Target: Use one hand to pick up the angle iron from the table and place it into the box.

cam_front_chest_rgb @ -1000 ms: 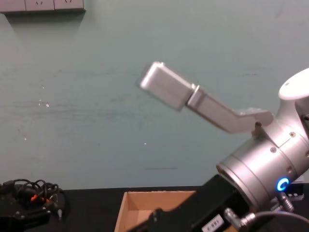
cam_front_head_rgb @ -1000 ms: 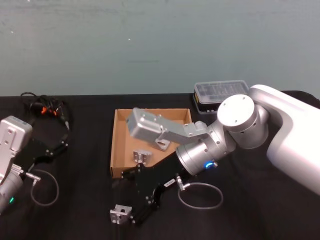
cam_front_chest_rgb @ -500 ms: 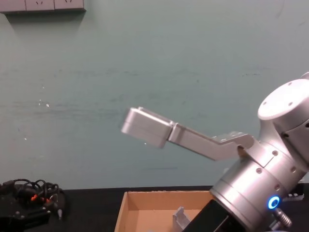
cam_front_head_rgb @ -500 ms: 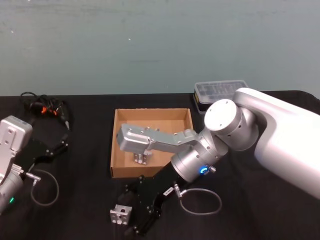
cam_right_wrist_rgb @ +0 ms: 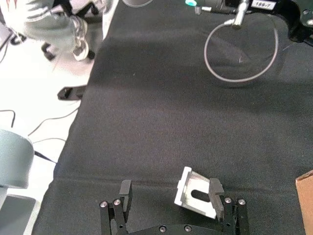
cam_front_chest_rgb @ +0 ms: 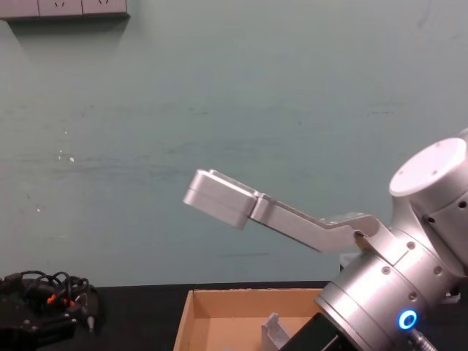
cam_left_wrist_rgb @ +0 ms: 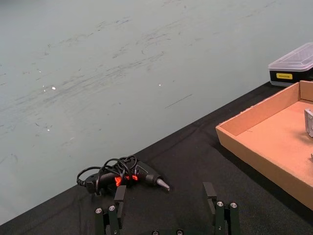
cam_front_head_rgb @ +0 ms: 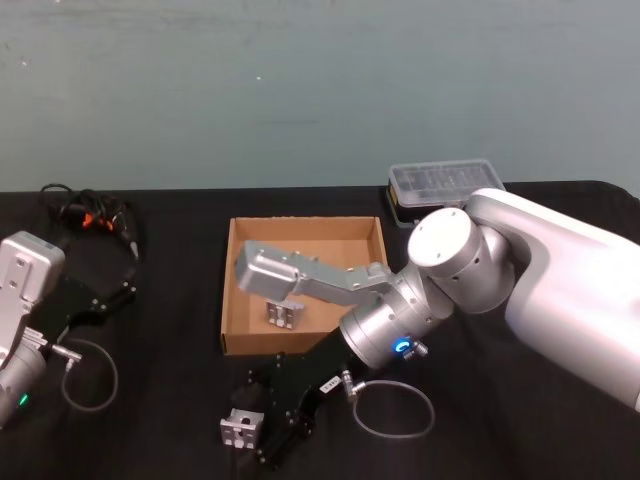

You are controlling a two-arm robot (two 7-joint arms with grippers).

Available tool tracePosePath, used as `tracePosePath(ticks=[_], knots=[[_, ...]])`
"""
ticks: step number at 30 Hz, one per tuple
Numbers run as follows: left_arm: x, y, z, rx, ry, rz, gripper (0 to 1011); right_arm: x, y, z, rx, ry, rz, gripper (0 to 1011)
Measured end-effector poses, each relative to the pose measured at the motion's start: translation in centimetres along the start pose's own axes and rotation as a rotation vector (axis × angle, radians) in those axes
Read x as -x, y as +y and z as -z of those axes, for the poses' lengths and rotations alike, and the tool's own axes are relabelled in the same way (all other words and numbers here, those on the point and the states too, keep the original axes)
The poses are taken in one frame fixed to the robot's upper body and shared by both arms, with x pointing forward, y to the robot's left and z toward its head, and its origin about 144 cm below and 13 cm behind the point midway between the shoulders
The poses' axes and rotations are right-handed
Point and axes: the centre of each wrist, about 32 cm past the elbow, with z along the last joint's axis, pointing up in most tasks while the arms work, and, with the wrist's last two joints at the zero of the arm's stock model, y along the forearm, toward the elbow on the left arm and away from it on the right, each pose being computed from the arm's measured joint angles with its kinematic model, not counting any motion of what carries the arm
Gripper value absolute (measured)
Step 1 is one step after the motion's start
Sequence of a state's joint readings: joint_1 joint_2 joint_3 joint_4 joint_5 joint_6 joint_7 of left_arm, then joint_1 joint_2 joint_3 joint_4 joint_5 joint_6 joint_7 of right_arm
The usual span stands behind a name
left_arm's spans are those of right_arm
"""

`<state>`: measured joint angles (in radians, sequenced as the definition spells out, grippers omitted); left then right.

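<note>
Arm lowered: right gripper (cam_right_wrist_rgb: 170,193) now at counter (cam_right_wrist_rgb: 161,122), jaws wide open, seemingly straddling the bracket (cam_right_wrist_rgb: 194,198) just before the box (cam_front_head_rgb: 229,290); nothing held yet. Idle left gripper (cam_left_wrist_rgb: 164,198) far left, jaws open.

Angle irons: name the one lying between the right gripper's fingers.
The angle iron on the table, between the open fingers of the right gripper; two other angle irons lie inside the box.

No writing that we could read for certain.
We saw a yellow label (cam_left_wrist_rgb: 285,76) on the lidded case (cam_left_wrist_rgb: 292,64), a white sticker (cam_front_head_rgb: 329,381) on the right arm (cam_front_head_rgb: 560,285) and a white tag (cam_right_wrist_rgb: 262,4) on the left arm (cam_right_wrist_rgb: 299,14). The tag perhaps read "189-7"; the other print was too small.
</note>
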<state>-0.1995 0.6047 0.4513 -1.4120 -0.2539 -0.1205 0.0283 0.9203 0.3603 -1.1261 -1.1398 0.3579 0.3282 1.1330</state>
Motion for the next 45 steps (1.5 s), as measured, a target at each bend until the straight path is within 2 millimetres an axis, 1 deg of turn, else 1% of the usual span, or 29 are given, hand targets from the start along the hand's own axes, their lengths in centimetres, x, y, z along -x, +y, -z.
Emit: tracePosePath(ticks=[8, 18, 31, 41, 45], knots=[[0.0, 0.0, 0.0, 0.0, 0.0, 0.0, 1000, 0.4, 0.1, 0.9, -0.049, 0.014, 0.002, 1000], [0.0, 0.0, 0.0, 0.0, 0.0, 0.0, 1000, 0.5, 0.5, 1.6, -0.052, 0.048, 0.009, 1000], [0.0, 0.0, 0.0, 0.0, 0.0, 0.0, 1000, 0.0, 1.2, 1.6, -0.032, 0.08, -0.004, 1000], [0.0, 0.0, 0.0, 0.0, 0.0, 0.0, 1000, -0.2, 1.3, 1.6, -0.02, 0.09, -0.001, 1000], [0.0, 0.0, 0.0, 0.0, 0.0, 0.0, 1000, -0.2, 1.3, 1.6, -0.021, 0.088, -0.001, 964]])
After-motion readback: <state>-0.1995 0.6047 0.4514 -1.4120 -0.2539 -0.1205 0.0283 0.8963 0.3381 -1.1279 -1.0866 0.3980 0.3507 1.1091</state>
